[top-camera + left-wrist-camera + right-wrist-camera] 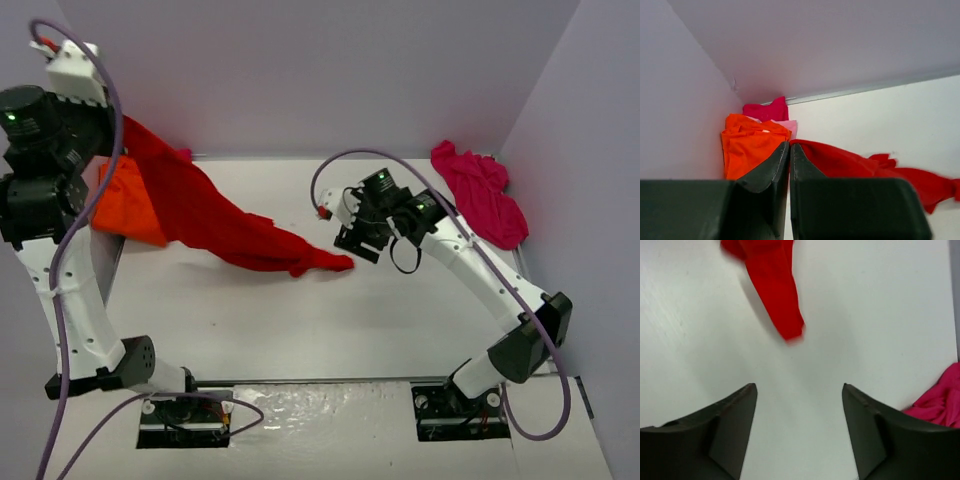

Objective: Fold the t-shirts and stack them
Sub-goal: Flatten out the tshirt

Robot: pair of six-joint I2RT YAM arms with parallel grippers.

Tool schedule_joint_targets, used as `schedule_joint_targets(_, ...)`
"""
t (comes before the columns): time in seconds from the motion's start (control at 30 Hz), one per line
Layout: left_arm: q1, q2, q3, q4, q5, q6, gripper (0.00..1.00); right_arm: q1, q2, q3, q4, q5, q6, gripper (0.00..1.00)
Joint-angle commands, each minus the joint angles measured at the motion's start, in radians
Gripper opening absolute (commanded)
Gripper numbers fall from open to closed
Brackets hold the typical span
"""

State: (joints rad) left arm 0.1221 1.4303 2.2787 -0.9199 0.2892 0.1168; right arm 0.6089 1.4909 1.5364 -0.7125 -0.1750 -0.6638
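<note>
My left gripper (112, 128) is raised at the far left and shut on one end of the red t-shirt (225, 225). The shirt hangs stretched down to the table, its low end near the middle. In the left wrist view the shut gripper (790, 145) pinches the red t-shirt (860, 167). My right gripper (352, 240) is open and empty just right of the shirt's low tip; in its wrist view the gripper (799, 390) hovers over bare table below the red tip (777, 287). A folded orange t-shirt (130, 205) lies at the left wall.
A crumpled magenta t-shirt (482, 195) lies at the back right corner, also at the right wrist view's edge (940, 405). Behind the orange t-shirt (747, 145), magenta cloth (765, 110) and pink cloth (788, 126) lie against the back wall. Walls enclose the table's left, back and right.
</note>
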Motion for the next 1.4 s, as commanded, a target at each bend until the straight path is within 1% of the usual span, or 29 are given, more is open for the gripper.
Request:
schedule_joint_targets(0.0, 0.223, 0.051, 0.246, 0.077, 0.143, -0.218, 0.00, 0.056, 0.029, -0.008, -0.066, 0.096, -0.046, 0.71)
schedule_joint_targets(0.03, 0.277, 0.051, 0.249, 0.107, 0.183, -0.273, 0.00, 0.056, 0.032, -0.012, -0.064, 0.111, -0.044, 0.72)
schedule_joint_targets(0.1, 0.354, 0.049, 0.228, 0.189, 0.249, -0.370, 0.00, 0.055, 0.034, -0.024, -0.059, 0.126, -0.047, 0.72)
schedule_joint_targets(0.13, 0.363, 0.056, 0.229, 0.210, 0.277, -0.431, 0.00, 0.054, 0.027, -0.040, -0.047, 0.127, -0.048, 0.72)
schedule_joint_targets(0.23, 0.358, 0.132, 0.247, 0.343, 0.405, -0.560, 0.00, 0.052, -0.010, -0.073, -0.006, 0.143, -0.048, 0.72)
schedule_joint_targets(0.27, 0.350, 0.153, 0.249, 0.363, 0.433, -0.583, 0.00, 0.050, -0.020, -0.082, 0.001, 0.143, -0.042, 0.72)
schedule_joint_targets(0.33, 0.319, 0.191, 0.258, 0.354, 0.455, -0.558, 0.00, 0.046, -0.030, -0.094, 0.007, 0.148, -0.026, 0.72)
schedule_joint_targets(0.43, 0.239, 0.231, 0.264, 0.293, 0.415, -0.479, 0.00, 0.048, -0.028, -0.092, 0.007, 0.162, -0.009, 0.72)
schedule_joint_targets(0.5, 0.170, 0.254, 0.260, 0.253, 0.398, -0.419, 0.00, 0.048, -0.022, -0.086, 0.007, 0.172, -0.002, 0.72)
schedule_joint_targets(0.53, 0.113, 0.265, 0.260, 0.225, 0.378, -0.373, 0.00, 0.048, -0.015, -0.081, 0.006, 0.172, 0.002, 0.72)
schedule_joint_targets(0.57, 0.018, 0.274, 0.260, 0.195, 0.346, -0.323, 0.00, 0.048, -0.003, -0.075, 0.006, 0.172, 0.009, 0.72)
schedule_joint_targets(0.6, -0.049, 0.283, 0.261, 0.165, 0.317, -0.279, 0.00, 0.048, 0.004, -0.068, 0.007, 0.172, 0.012, 0.72)
schedule_joint_targets(0.7, -0.300, 0.314, 0.249, 0.082, 0.172, -0.148, 0.00, 0.045, 0.032, -0.052, 0.007, 0.199, 0.024, 0.72)
schedule_joint_targets(0.77, -0.394, 0.331, 0.226, 0.064, 0.131, -0.118, 0.00, 0.043, 0.045, -0.051, 0.007, 0.217, 0.025, 0.71)
schedule_joint_targets(0.8, -0.474, 0.341, 0.222, 0.058, 0.106, -0.105, 0.00, 0.038, 0.048, -0.050, 0.007, 0.226, 0.023, 0.71)
schedule_joint_targets(0.83, -0.589, 0.366, 0.223, 0.049, 0.074, -0.072, 0.00, 0.030, 0.056, -0.048, 0.007, 0.239, 0.021, 0.71)
schedule_joint_targets(0.9, -0.685, 0.413, 0.213, 0.042, 0.029, -0.058, 0.02, 0.015, 0.060, -0.048, 0.005, 0.258, 0.021, 0.71)
schedule_joint_targets(0.93, -0.733, 0.440, 0.213, 0.042, 0.026, -0.053, 0.12, 0.006, 0.055, -0.051, 0.004, 0.263, 0.022, 0.72)
schedule_joint_targets(0.97, -0.761, 0.449, 0.213, 0.042, 0.025, -0.051, 0.29, 0.000, 0.047, -0.054, 0.002, 0.266, 0.023, 0.72)
schedule_joint_targets(1.03, -0.786, 0.512, 0.253, 0.051, 0.029, -0.062, 0.69, -0.018, 0.010, -0.068, -0.001, 0.270, 0.012, 0.74)
schedule_joint_targets(1.1, -0.788, 0.601, 0.363, 0.046, 0.039, -0.074, 0.90, -0.029, -0.027, -0.077, -0.004, 0.273, 0.004, 0.75)
schedule_joint_targets(1.2, -0.788, 0.659, 0.451, 0.046, 0.039, -0.074, 0.94, -0.041, -0.055, -0.090, -0.005, 0.281, -0.007, 0.76)
schedule_joint_targets(1.27, -0.788, 0.677, 0.482, 0.032, 0.030, -0.062, 0.95, -0.050, -0.063, -0.093, -0.005, 0.273, -0.016, 0.77)
schedule_joint_targets(1.37, -0.774, 0.658, 0.450, 0.032, -0.022, -0.042, 0.95, -0.057, -0.032, -0.078, 0.000, 0.272, -0.029, 0.77)
